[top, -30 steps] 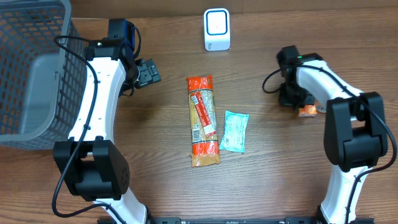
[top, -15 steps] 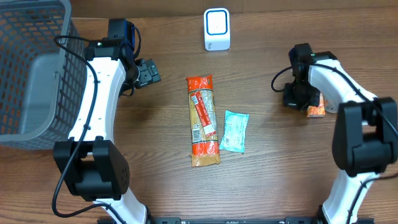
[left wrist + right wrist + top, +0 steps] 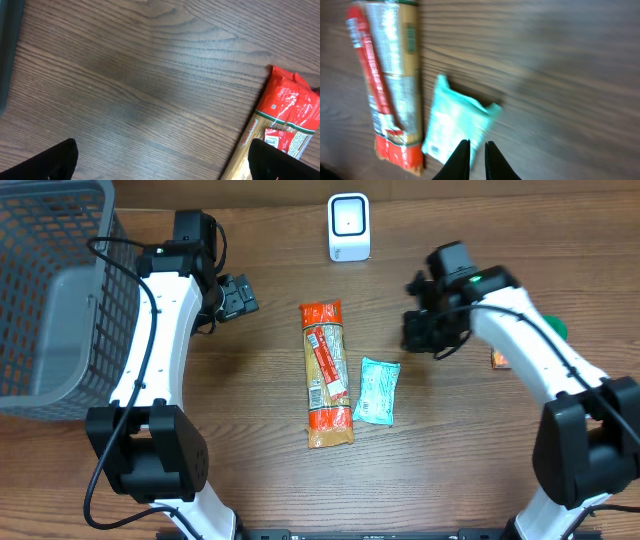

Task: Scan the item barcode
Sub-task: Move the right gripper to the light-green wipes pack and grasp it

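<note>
We see the left gripper (image 3: 238, 297) over the brown wooden table (image 3: 450, 470), beside the grey mesh basket (image 3: 40, 290). In its wrist view its fingers (image 3: 55, 160) are spread wide with only bare wood between them, so it holds nothing. One red end of the long red and tan plastic packet (image 3: 287, 120) shows at the right edge of that view.

We find the right gripper (image 3: 425, 330) above the table, right of the long packet (image 3: 327, 375) and just above the upper end of the small teal foil sachet (image 3: 377, 391). From its wrist camera the two dark fingers (image 3: 462, 157) are nearly together, with a thin gap and nothing in it. The sachet (image 3: 455, 127) lies flat below them, touching or just beside the long packet (image 3: 390, 75).

The white barcode scanner (image 3: 349, 227) stands at the far edge of the table, well apart from both packets. A small orange item (image 3: 499, 359) lies on the table near the right arm, apart from its gripper.
</note>
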Controlling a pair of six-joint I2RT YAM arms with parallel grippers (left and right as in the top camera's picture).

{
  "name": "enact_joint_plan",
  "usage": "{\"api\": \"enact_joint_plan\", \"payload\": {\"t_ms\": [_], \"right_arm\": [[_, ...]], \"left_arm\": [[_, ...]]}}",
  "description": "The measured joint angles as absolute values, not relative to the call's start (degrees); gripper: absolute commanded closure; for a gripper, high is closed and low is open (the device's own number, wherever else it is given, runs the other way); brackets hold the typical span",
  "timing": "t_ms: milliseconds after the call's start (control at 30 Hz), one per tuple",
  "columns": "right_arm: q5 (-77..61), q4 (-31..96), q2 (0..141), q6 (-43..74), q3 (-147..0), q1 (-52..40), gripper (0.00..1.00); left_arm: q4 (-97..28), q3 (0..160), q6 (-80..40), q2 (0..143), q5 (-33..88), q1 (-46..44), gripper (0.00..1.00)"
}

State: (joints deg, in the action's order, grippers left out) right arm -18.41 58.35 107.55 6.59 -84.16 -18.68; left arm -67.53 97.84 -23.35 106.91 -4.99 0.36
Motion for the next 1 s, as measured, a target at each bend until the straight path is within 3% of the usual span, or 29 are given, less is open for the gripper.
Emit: {"api": "enact_joint_plan", "payload": {"t_ms": [467, 767, 1000], "right_arm": [[-5.45, 41.12, 107.55, 10.59, -70.81, -33.8, 0.85], [8.56, 48.18, 107.33, 18.0, -68.99, -30.83, 0.89], [5.93, 51.2, 107.13, 22.31, -68.99, -25.76, 0.84]], "left_arm": [[-67.57, 97.84, -23.35, 106.91, -4.99, 0.36, 0.0], [-67.55, 97.84, -23.35, 106.91, -4.99, 0.36, 0.0], [-67.55, 97.84, -23.35, 106.91, -4.99, 0.36, 0.0]]}}
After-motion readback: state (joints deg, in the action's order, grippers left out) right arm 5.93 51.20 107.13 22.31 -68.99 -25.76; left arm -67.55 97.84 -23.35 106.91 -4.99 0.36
